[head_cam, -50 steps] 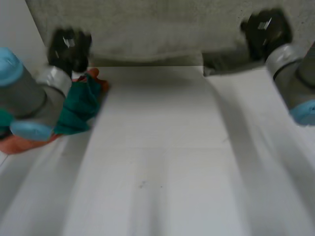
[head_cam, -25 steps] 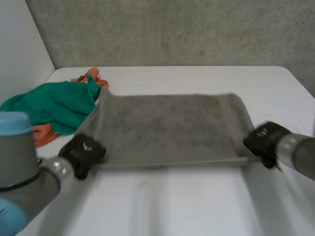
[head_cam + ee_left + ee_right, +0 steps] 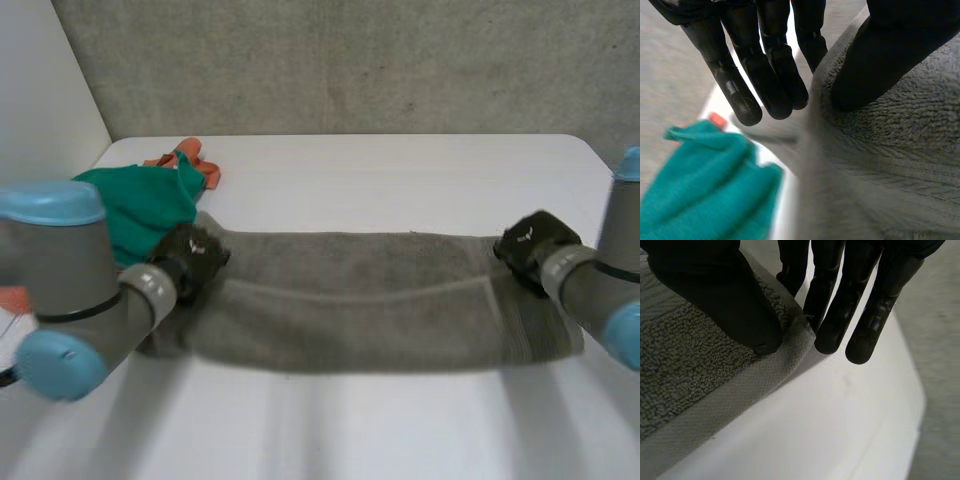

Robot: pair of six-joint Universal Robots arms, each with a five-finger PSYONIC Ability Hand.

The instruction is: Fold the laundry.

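Left hand point(image 3: 190, 262) pinches far left corner of grey terry-cloth towel point(image 3: 360, 305), thumb on top, fingers under edge. Right hand point(image 3: 535, 245) pinches far right corner likewise. Towel lies apparently doubled across white table point(image 3: 400, 175), likely held taut so fold lands flat. Teal garment point(image 3: 140, 205) is heaped beside left hand.

light: bright, soft, even | table point(image 3: 400, 180): evenly lit | towel point(image 3: 350, 300): soft shadow along near edge
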